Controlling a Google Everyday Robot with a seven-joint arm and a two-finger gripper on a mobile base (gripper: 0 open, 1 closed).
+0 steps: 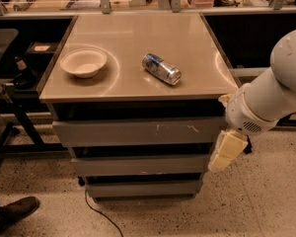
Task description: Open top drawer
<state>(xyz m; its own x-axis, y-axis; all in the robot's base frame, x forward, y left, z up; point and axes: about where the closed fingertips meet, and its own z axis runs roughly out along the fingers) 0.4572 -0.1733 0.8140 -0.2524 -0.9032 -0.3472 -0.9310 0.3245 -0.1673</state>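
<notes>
Hanging the pincer (227,150) low, just off the tabletop's (138,38) front right corner, beside the right end of the top drawer (113,132), likely for hooking its edge. Holding it spread, not pressed together. Seeing the top drawer looking shut under the tabletop's front edge, with no handle, so likely needing a grab from the side.

On the table (138,33) a bowl (83,62) sits toward the left, and a can (161,68) lies on its side to the right of it, near the middle, the two apart. Under the tabletop is the top drawer (118,132), with two more drawers (138,165) stacked below it. The pincer (222,157) hangs off the table's front right corner, just beside the right ends of the upper two drawers. A shoe (17,210) rests on the floor at the lower left.
</notes>
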